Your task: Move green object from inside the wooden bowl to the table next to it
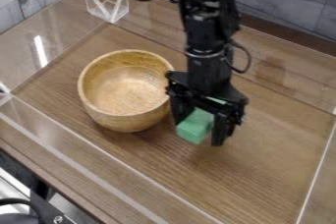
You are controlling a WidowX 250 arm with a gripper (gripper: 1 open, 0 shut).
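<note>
The green object (196,127) is a small bright green block just right of the wooden bowl (125,92). My gripper (199,132) points straight down, its two black fingers open, with a gap between the block and the right finger. Whether the block's underside touches the tabletop I cannot tell. The round tan bowl stands upright and has nothing in it. Its near right rim sits close to my left finger (176,120).
Low clear acrylic walls (79,174) run around the table's edges. A small clear folded stand (105,5) sits at the back left corner. The black arm (203,22) rises behind the gripper toward the top of the view.
</note>
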